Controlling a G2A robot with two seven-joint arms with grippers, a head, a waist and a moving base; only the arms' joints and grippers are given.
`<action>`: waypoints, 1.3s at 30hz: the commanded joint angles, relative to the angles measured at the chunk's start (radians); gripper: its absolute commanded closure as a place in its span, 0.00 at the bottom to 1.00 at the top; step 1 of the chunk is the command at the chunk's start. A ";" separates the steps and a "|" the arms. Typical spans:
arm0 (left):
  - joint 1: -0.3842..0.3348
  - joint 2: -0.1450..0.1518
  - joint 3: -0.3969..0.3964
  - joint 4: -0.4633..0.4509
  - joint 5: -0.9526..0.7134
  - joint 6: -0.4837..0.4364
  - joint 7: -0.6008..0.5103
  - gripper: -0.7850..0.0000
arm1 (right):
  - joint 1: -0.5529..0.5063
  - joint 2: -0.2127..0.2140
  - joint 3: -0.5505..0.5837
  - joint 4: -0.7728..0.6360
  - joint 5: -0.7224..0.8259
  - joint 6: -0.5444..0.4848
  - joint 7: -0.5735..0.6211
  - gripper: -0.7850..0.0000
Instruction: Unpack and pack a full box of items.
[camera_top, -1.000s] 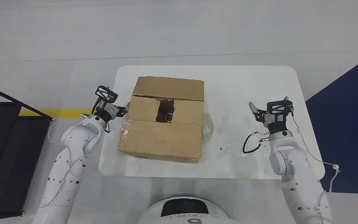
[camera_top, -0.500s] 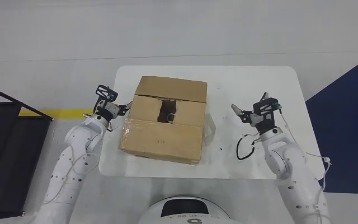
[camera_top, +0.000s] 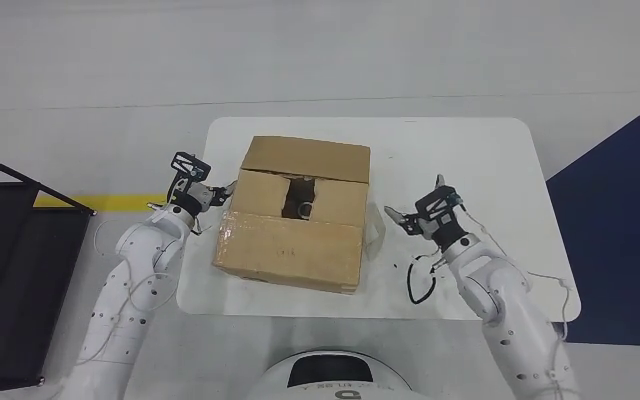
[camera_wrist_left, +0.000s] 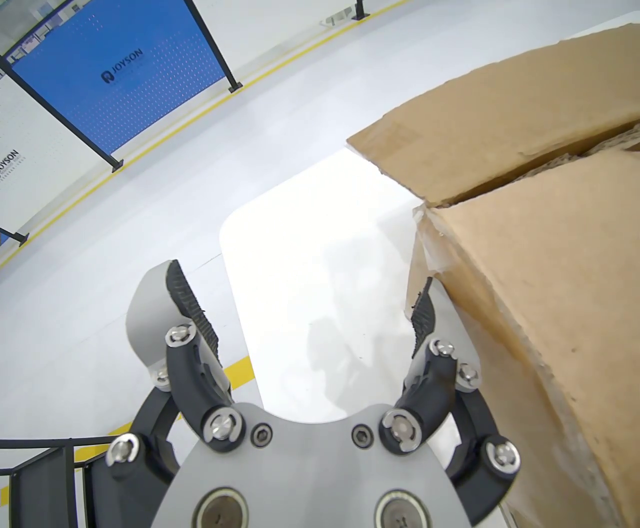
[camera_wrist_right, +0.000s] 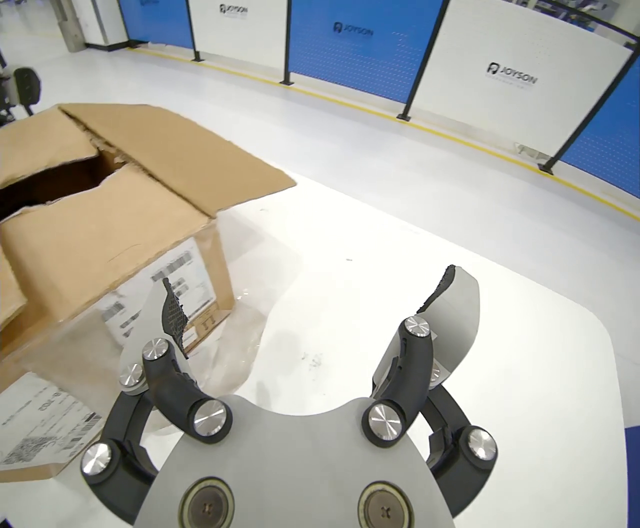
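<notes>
While the box (camera_top: 290, 230) sat partly opened on the white table (camera_top: 470, 160), the top view placed it left of centre, its flaps folded in around a ragged gap where a dark item (camera_top: 300, 207) showed, too small to identify. The left gripper (camera_top: 222, 192) hung at the box's left wall and the right gripper (camera_top: 402, 222) near its right wall, both with fingers spread and empty. Unpacking appeared barely begun; the next move likely called for hooking a flap edge and folding it outward while the other arm steadied the carton.

From the left wrist view, the left gripper (camera_wrist_left: 300, 272) stood wide apart, one ribbed black pad just beside the box (camera_wrist_left: 540, 260); contact could not be confirmed. The corrugated board looked matte, fibrous and torn at its corner.

From the right wrist view, the right gripper (camera_wrist_right: 309, 277) was likewise apart, clear of the box (camera_wrist_right: 100, 230). White printed labels (camera_wrist_right: 185, 280) lay flat on the wall, and crinkled clear film (camera_wrist_right: 235, 340) trailed from the base onto the smooth table (camera_wrist_right: 450, 250).
</notes>
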 joint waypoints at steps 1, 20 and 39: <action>0.000 0.000 0.000 0.000 0.000 0.000 0.000 0.00 | -0.007 0.002 -0.006 -0.014 -0.003 -0.037 0.027 0.00; 0.000 0.000 0.000 0.000 0.000 0.000 0.000 0.00 | -0.030 0.013 -0.052 -0.093 -0.106 -0.087 0.181 0.00; 0.000 0.000 0.000 0.000 0.000 0.000 0.000 0.00 | -0.061 0.030 -0.007 -0.117 0.122 -0.355 0.051 0.00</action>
